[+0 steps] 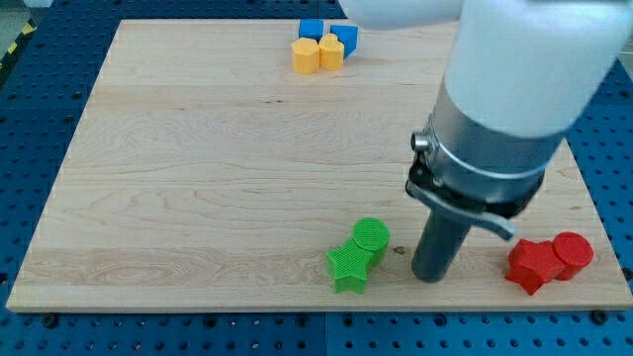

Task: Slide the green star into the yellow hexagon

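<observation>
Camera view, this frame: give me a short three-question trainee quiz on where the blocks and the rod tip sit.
1. True or false: my tip is touching the yellow hexagon.
2. Which block lies against the green star? A) red star B) green cylinder C) blue cube
3. Fill in: the red star and red cylinder sit near the view's bottom ____ corner.

Key:
1. False: the tip stands just right of the green pair, far from the yellow blocks at the view's top.
2. B, the green cylinder.
3. Right.
</observation>
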Controlling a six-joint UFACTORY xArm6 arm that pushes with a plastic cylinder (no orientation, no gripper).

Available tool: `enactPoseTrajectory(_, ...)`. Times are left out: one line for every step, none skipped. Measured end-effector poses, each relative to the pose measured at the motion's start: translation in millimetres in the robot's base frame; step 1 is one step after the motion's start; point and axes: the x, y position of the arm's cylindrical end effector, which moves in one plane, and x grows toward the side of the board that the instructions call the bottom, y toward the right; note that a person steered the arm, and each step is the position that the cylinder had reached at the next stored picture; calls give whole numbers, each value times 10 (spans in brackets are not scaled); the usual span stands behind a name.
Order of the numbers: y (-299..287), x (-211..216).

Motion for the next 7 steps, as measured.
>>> enactPoseTrajectory(-34, 151)
enactPoseTrajectory(-210, 166)
enactPoseTrajectory(-369, 166)
enactPoseTrajectory(-709, 83)
enactPoseTrajectory(-919, -158)
enactPoseTrajectory(-919, -158)
enactPoseTrajectory(-1007, 84)
